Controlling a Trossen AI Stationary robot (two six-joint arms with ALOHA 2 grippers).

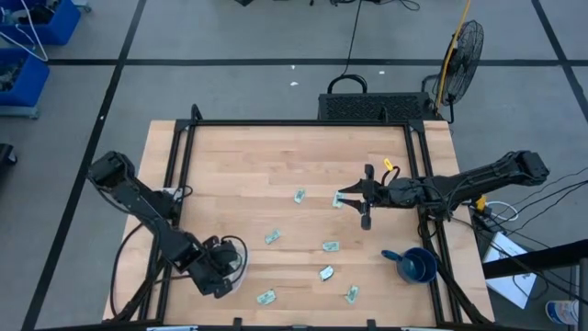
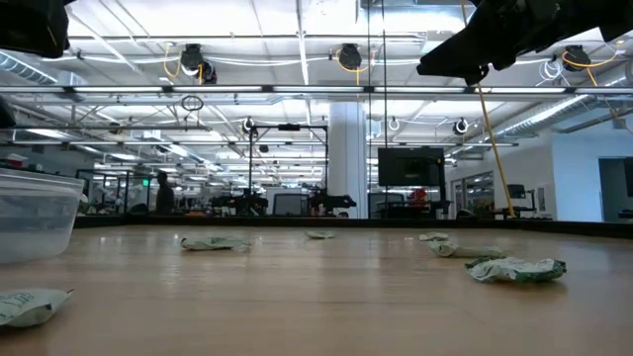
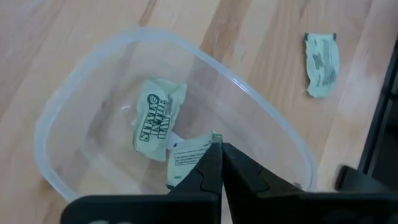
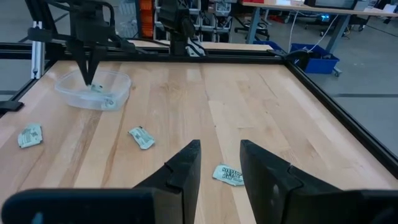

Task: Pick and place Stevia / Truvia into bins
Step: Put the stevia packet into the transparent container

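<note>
The left hand (image 3: 221,163), fingers pinched on a white paper sachet (image 3: 189,163), hangs inside the clear plastic tub (image 3: 273,124) (a green-printed Stevia sachet (image 3: 158,117) lies just beyond). The right hand (image 4: 219,163) hovers parted above another sachet (image 4: 229,175) on the wooden counter (image 1: 239,175).

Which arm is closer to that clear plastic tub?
Left. Its end effector is over the clear plastic tub, pinching a sachet; the right end effector hovers across the table.
</note>
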